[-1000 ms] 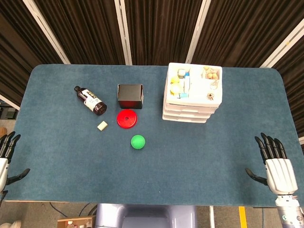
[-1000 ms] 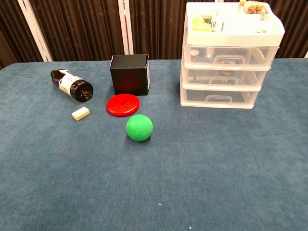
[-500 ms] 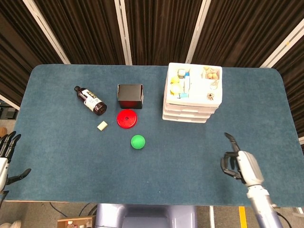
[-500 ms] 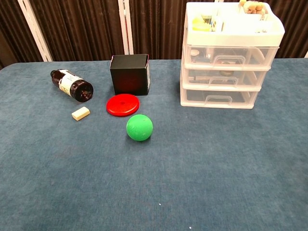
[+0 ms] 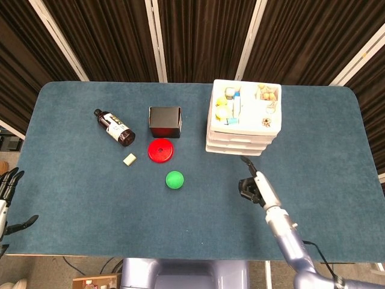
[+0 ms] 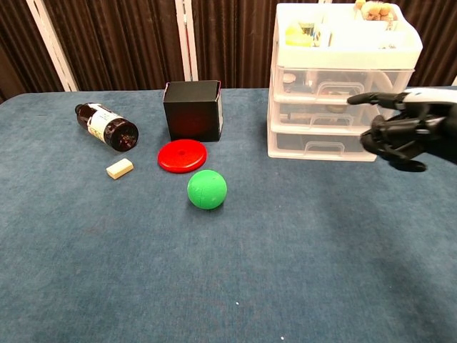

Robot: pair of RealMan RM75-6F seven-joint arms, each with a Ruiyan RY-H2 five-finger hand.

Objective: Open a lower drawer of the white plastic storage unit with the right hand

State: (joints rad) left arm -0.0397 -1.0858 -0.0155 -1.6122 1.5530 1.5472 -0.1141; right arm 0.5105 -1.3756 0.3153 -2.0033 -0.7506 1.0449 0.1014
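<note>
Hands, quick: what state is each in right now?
Left hand: open, fingers apart, holding nothing, at the table's edge.
Right hand: most fingers curled in, one pointing toward the storage unit; holding nothing.

Open surface (image 5: 313,144) between right hand (image 5: 252,185) and storage unit (image 5: 242,143) at 12 o'clock; green ball (image 5: 174,179) sits off at 9.

The right hand (image 6: 403,128) has black fingers (image 6: 371,98) with a white shell over its back. In the head view, the right hand (image 5: 254,185) joins a slim, smooth silver-grey forearm (image 5: 287,236), with a thin dark cable (image 5: 317,253) beside it. The left hand (image 5: 7,195) shows black fingers and a white back.
</note>
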